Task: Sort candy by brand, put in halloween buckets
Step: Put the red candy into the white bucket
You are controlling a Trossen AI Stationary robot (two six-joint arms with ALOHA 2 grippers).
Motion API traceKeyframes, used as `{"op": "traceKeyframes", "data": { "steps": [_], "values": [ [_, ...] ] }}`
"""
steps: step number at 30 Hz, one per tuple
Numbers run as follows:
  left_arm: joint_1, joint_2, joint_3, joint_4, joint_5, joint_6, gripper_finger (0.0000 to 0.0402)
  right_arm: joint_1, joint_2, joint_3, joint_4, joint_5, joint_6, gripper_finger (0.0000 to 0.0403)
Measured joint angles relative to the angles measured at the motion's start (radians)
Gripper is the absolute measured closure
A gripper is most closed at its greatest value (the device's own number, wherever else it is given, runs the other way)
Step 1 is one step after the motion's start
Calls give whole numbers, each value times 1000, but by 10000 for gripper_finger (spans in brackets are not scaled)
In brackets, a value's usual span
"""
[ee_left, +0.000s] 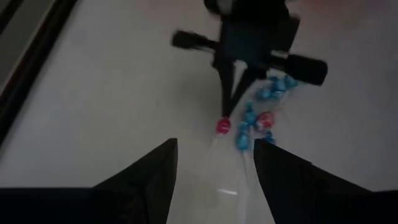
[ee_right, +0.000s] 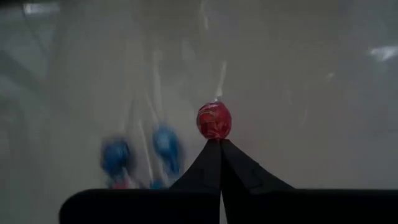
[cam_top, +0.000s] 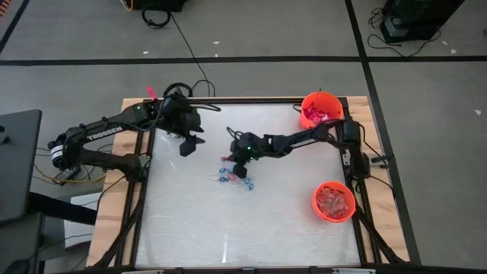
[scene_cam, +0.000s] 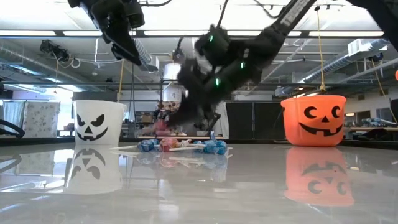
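The right gripper (ee_right: 220, 142), jaws pinched shut, holds a red lollipop (ee_right: 214, 120) at the pile's ten o'clock edge, apparently singling it out. The left gripper (cam_top: 189, 144) waits spread open, at ten o'clock from the pile, leaving room.

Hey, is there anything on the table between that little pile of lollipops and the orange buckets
Nothing visible. In the high view the table is bare between the lollipops and both orange buckets, far and near. The right gripper is shut on a red lollipop.

A robotics lab or workshop: exposed ceiling ducts (scene_cam: 348, 53) and strip lights (scene_cam: 37, 33) overhead, cables (cam_top: 186, 46) trailing across taped grey carpet (cam_top: 251, 58) beyond the wood-framed table (cam_top: 114, 190).
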Motion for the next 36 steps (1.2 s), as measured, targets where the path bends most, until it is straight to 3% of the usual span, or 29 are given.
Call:
{"op": "traceKeyframes", "data": {
  "steps": [6,11,18,22,28,36],
  "values": [
    [0,0,-1,29,39,1,186,0,-154,0,11,39,10,399],
    [-13,2,-1,82,69,24,155,-4,-253,0,11,64,-8,400],
    [-68,30,-1,254,48,52,82,-25,-273,0,32,65,-8,401],
    [-85,51,0,305,51,53,68,-25,-273,0,45,66,-2,401],
    [-84,76,-1,285,37,45,85,-24,-273,0,116,57,21,401],
    [-84,82,-1,291,33,46,155,-24,-273,0,146,53,42,401]
  ]
}}
